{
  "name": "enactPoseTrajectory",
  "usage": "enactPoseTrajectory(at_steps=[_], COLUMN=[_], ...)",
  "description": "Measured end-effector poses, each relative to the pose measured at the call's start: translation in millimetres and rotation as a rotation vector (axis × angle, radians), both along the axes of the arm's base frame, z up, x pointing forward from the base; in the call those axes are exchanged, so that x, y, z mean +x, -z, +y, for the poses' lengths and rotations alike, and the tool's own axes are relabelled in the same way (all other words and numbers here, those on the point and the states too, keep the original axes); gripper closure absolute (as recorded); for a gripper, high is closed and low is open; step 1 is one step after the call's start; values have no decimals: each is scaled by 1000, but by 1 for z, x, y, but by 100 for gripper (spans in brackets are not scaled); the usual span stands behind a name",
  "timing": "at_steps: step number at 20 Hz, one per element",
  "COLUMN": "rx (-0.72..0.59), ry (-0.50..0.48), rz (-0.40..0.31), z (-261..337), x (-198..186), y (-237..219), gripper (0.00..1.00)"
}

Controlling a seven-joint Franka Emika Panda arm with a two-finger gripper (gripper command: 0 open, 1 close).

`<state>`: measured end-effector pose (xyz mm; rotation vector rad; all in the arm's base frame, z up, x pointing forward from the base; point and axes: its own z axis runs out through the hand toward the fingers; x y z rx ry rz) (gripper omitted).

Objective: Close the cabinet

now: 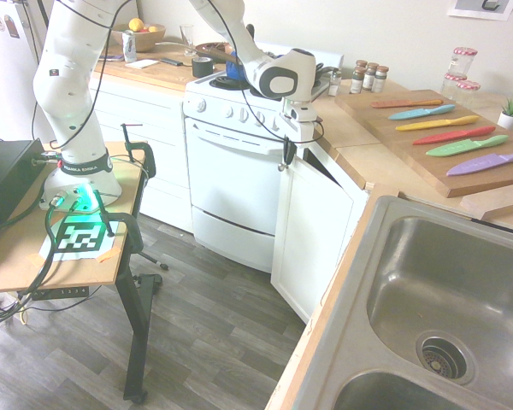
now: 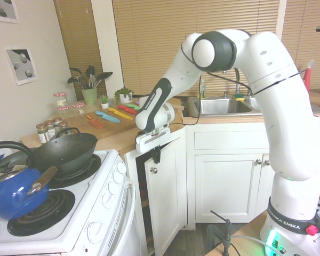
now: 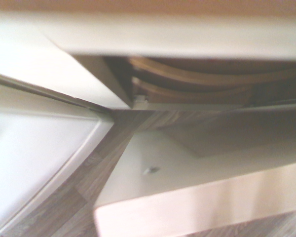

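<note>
The cabinet is the white base unit between the oven and the sink corner. Its tall recessed-panel door (image 1: 312, 226) (image 2: 166, 197) stands only slightly ajar, with a narrow dark gap left at the oven side. A small silver knob (image 2: 153, 170) (image 3: 150, 170) sits near the door's upper corner. My gripper (image 1: 288, 154) (image 2: 156, 154) is shut, holds nothing, and rests against the door's outer face just above the knob. In the wrist view, curved wooden shelves (image 3: 202, 79) show through the gap behind the door's top edge.
A white oven (image 1: 231, 188) stands right beside the door's free edge, with a wok (image 2: 66, 152) and a blue kettle (image 2: 10, 194) on top. Above the cabinet, the wooden counter carries a cutting board with coloured knives (image 1: 449, 128). A steel sink (image 1: 449, 299) lies nearby.
</note>
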<state>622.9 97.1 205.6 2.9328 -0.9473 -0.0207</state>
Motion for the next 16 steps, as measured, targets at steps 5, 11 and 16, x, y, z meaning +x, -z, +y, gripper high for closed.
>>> enactPoseTrajectory(at_steps=[5, 11, 16], rx=[-1, 16, 66], ry=[20, 24, 101], rz=[1, -45, -100], z=[18, 24, -83], x=[38, 39, 4], y=[3, -14, -20], gripper=[100, 100, 100])
